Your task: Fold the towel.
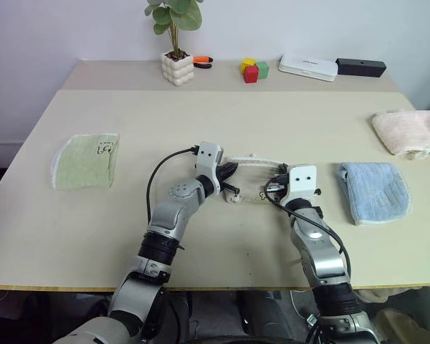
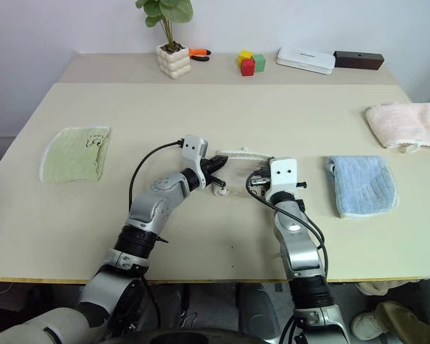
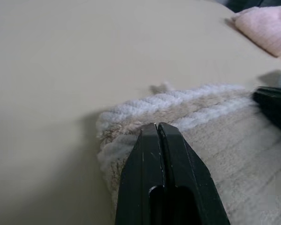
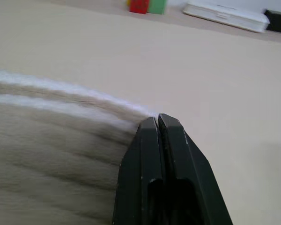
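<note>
The towel (image 1: 254,174), beige with whitish edging, lies folded into a small flat bundle in the middle of the table (image 1: 201,122). My left gripper (image 1: 234,188) is shut, its tips resting low over the towel's left end; in the left wrist view its fingers (image 3: 158,136) press together above the whitish corner with no cloth seen between them. At the towel's right end my right gripper (image 1: 275,186) is shut too. In the right wrist view its fingertips (image 4: 158,123) meet just at the towel's edge (image 4: 61,93).
A pale green folded towel (image 1: 86,161) lies at the left, a light blue one (image 1: 373,190) and a pink one (image 1: 408,132) at the right. Along the back stand a potted plant (image 1: 177,68), coloured blocks (image 1: 252,69), a white box (image 1: 308,67) and a black box (image 1: 360,67).
</note>
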Robot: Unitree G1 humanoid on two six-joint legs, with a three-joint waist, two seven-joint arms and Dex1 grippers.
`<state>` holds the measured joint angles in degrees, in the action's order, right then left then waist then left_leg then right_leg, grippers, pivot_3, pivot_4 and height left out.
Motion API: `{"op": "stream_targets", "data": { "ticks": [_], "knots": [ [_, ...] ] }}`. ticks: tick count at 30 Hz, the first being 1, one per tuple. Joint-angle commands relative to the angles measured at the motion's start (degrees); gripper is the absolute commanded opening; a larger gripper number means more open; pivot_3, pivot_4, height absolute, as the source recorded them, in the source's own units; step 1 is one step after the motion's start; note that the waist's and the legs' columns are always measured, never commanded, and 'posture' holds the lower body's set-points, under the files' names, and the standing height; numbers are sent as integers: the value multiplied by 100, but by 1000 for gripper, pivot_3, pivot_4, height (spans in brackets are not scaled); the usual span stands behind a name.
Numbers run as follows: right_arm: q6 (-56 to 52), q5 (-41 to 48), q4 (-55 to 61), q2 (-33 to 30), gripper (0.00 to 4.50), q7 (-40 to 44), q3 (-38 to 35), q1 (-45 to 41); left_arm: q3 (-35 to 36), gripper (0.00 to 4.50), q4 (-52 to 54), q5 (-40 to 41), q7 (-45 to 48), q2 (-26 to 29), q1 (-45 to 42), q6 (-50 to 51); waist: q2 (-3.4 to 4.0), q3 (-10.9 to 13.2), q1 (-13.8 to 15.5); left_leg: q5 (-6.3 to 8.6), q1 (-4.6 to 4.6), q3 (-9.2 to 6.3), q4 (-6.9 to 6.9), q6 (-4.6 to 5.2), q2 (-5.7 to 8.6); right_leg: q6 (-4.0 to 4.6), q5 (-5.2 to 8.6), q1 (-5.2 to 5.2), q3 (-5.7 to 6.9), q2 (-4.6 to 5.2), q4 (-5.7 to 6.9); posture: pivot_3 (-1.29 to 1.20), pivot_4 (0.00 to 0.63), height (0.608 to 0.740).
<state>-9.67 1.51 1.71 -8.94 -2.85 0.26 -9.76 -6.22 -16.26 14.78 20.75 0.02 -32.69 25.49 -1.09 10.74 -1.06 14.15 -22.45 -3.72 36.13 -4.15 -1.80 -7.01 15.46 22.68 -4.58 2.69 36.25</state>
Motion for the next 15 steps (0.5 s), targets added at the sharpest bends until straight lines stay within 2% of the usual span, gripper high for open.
{"op": "stream_targets", "data": {
  "ticks": [1,2,4,7,8,9,10,11,13,15],
  "knots": [
    [-265,313,288,-77,537,291,-299,55,202,0,-91,-65,-11,123,-70,-157,1,0,-15,0,0,0,0,0,0,0,0,0,0,0,0,0,150,740],
    [-337,375,380,-145,828,386,-383,48,240,245,-72,-27,92,199,-98,-173,1,0,-19,0,2,0,-1,0,-1,0,0,0,0,-1,2,0,150,740],
    [-469,430,629,-263,1739,482,-518,17,329,829,-11,87,322,359,-141,-179,3,1,-25,0,2,0,-2,0,-1,0,0,3,0,-2,5,0,150,740],
    [-748,565,1075,-339,3220,562,-668,-47,455,2267,89,251,643,578,-170,-178,5,2,-24,0,-1,0,-5,0,-1,0,0,8,-1,-2,6,0,150,740],
    [-824,633,1206,-349,3857,603,-716,-77,493,2947,91,254,699,637,-184,-210,6,2,-15,0,-2,0,-6,0,-1,0,0,9,0,-2,6,0,150,740],
    [-1016,788,1318,-371,4319,598,-898,-156,522,3401,136,274,829,744,-195,-221,6,2,-11,0,-3,-1,-7,0,-1,-1,0,10,0,-2,6,0,150,740],
    [-1173,932,1393,-416,4500,585,-1093,-251,549,3948,181,302,969,845,-206,-236,6,3,-7,0,-4,0,-7,0,-1,-1,0,10,0,-1,6,0,150,740],
    [-1338,1098,1439,-436,4500,561,-1283,-347,597,4458,225,368,1088,911,-218,-214,6,3,-6,0,-6,0,-6,0,-1,-1,0,10,0,-1,6,0,150,740],
    [-1876,1860,1537,-380,4500,660,-1711,-583,706,4458,354,604,1469,1075,-246,-136,6,3,2,0,-7,0,-4,0,-1,-1,0,10,0,0,5,0,150,740],
    [-2535,2505,1602,-492,4500,1025,-1830,-710,783,4458,572,892,1982,1300,-230,-81,6,3,4,0,-7,-1,-5,0,-1,0,0,9,1,0,5,0,150,740]
  ]
}}
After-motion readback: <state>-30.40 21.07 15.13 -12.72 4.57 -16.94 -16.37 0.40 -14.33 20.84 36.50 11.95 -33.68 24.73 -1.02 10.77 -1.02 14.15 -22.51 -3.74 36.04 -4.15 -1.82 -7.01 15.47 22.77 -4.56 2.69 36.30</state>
